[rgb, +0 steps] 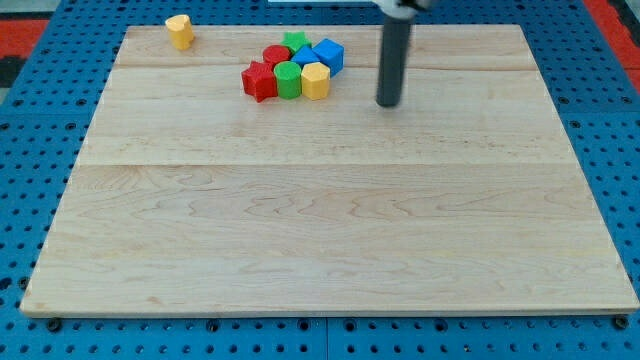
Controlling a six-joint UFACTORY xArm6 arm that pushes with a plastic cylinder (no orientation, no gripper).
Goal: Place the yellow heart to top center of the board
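Note:
The yellow heart (179,31) sits alone near the top left corner of the wooden board (330,230). My tip (388,103) rests on the board right of top centre, far to the right of the heart. A tight cluster lies at top centre, left of my tip: a red star (259,81), a green cylinder (288,80), a yellow hexagonal block (315,81), a red cylinder (276,57), a green star (295,42), a blue cube (328,54) and another blue block (307,57) half hidden among them.
The board lies on a blue pegboard table (30,150). Red areas show at the view's top corners (610,15).

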